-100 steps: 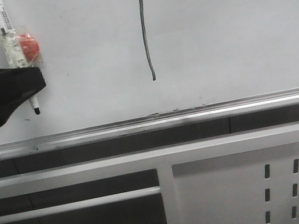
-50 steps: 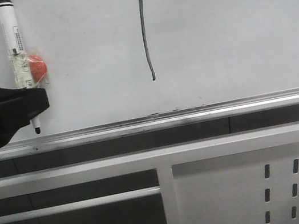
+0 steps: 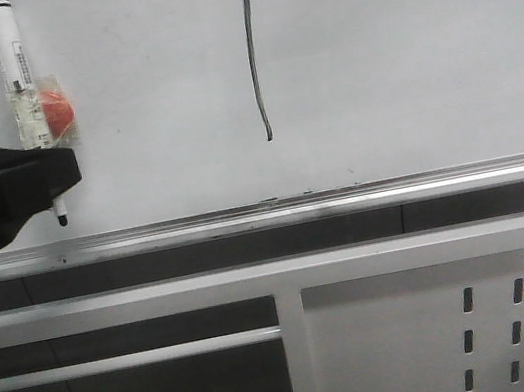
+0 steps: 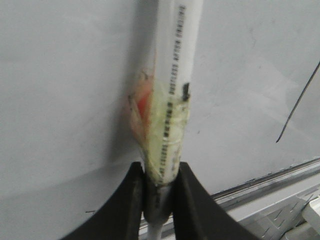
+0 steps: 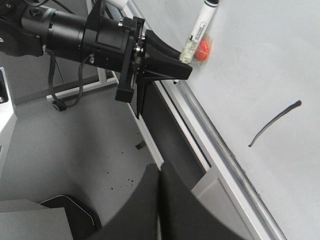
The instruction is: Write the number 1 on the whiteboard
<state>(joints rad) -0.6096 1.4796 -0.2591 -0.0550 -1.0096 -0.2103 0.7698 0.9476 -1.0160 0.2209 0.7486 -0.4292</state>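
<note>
One thin curved number 1

Carrier: the whiteboard, upright, pale grey-white, glossy; fills the upper part of the front view.
Lower edge: silver tray rail running the full width, with small dark smudges on it.
Mark on board: the number 1, thin dark line, slightly curved, near the top edge at centre, its lower end well above the rail.
Wrist views: same line shows at the board's far side in the left wrist view; in the right wrist view it lies above the rail.
Below rail: white perforated panel towards the right.
</note>
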